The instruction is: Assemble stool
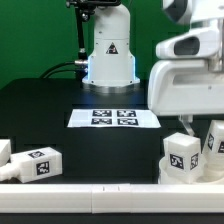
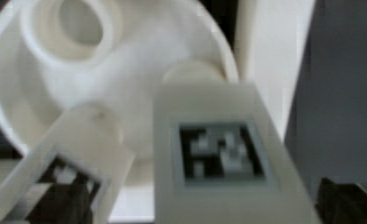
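Note:
In the wrist view a white stool leg point(image 2: 206, 150) with a black-and-white tag stands against the round white seat disc point(image 2: 91, 90). My gripper point(image 2: 206, 205) straddles this leg, and its dark fingers point(image 2: 55, 195) stand apart from the leg's sides, open. In the exterior view the gripper point(image 1: 190, 128) hangs low at the right, just above a tagged leg point(image 1: 183, 152), with a second leg point(image 1: 213, 140) beside it. Two loose legs lie at the exterior view's left, one point(image 1: 35, 163) near the front and another point(image 1: 3, 152) cut by the frame edge.
The marker board point(image 1: 112, 117) lies flat in the middle of the dark table. The white robot base point(image 1: 108, 55) stands behind it. A white rail point(image 1: 100, 190) runs along the front edge.

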Controlling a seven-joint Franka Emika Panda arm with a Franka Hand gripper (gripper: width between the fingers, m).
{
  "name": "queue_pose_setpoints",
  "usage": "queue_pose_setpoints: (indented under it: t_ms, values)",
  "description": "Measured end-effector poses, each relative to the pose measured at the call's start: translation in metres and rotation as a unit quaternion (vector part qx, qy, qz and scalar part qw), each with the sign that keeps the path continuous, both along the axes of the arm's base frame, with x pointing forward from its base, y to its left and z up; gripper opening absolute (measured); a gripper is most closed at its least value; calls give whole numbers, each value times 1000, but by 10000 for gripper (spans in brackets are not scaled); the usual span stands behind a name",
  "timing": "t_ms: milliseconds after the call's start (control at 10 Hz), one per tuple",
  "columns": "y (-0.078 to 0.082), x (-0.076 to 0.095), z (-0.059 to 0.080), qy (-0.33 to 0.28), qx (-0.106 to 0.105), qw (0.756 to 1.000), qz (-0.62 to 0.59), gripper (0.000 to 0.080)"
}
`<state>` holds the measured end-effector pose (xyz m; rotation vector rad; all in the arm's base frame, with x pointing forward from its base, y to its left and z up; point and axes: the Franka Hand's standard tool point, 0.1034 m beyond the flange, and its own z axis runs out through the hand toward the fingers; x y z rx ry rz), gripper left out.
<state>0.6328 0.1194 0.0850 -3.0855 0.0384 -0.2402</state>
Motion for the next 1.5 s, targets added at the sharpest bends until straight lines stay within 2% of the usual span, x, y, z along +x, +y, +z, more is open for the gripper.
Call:
queue_pose_setpoints:
  t_ms: [200, 400, 700, 800, 900, 1200, 1300, 1500]
  values:
    - [1, 3, 5, 7, 1, 1000, -1, 648]
    - [-5, 2, 1, 7, 2, 1000, -7, 649]
    - [-4, 2, 1, 8, 4, 1000, -18, 623]
    - [-4, 2, 1, 8, 4, 1000, -20, 449]
    - [-4, 2, 1, 9, 6, 999, -36, 333]
    - [-7, 2, 0, 15, 24, 988, -152, 333]
    - [-10, 1, 0, 20, 33, 973, -227, 333]
    - [-17, 1, -1, 30, 59, 918, -392, 333]
